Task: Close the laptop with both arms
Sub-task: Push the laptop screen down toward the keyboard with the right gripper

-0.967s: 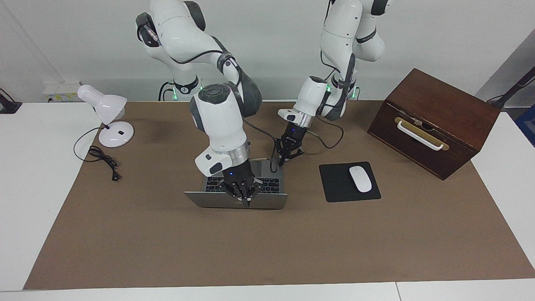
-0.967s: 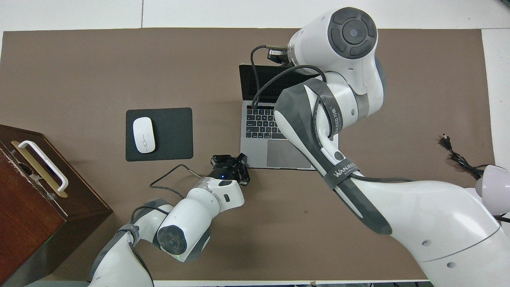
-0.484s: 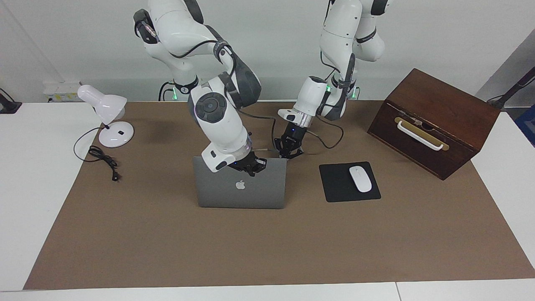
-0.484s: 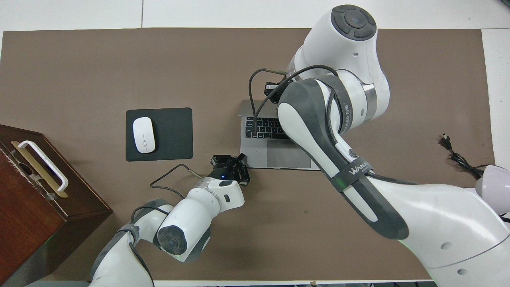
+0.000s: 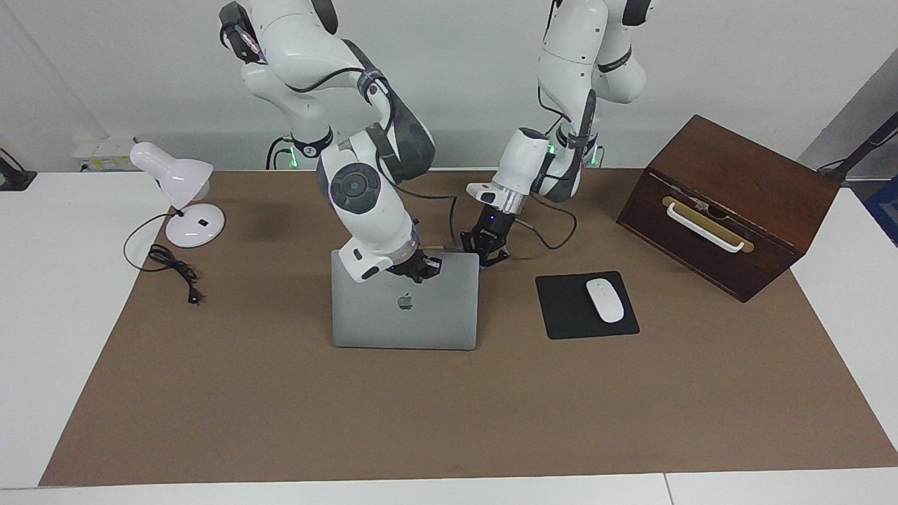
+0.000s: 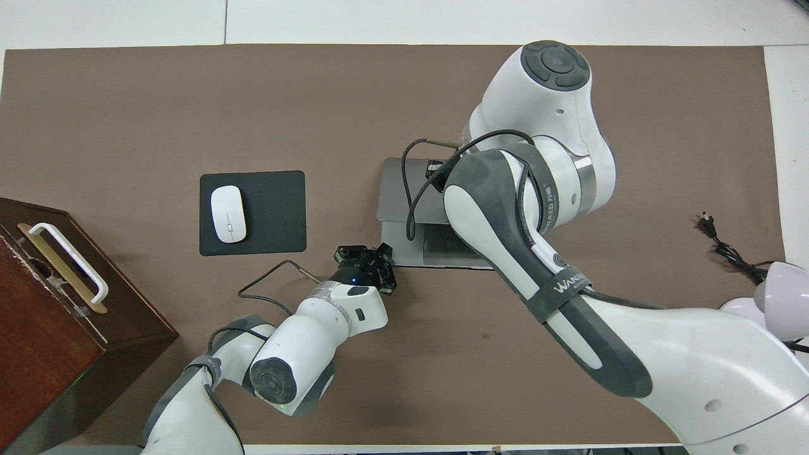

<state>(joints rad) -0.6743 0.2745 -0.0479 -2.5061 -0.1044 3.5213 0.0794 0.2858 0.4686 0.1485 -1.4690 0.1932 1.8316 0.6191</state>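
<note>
Laptop (image 5: 405, 308) sits mid-mat, lid about half down (wide gap left), beside the mouse pad (image 5: 586, 306) toward the right arm's end. Right gripper (image 5: 419, 268) presses the lid's edge nearest the robots; can't tell fingers. Left gripper (image 5: 484, 247) at the laptop's robot-side corner nearest the pad, fingers apart.
</note>
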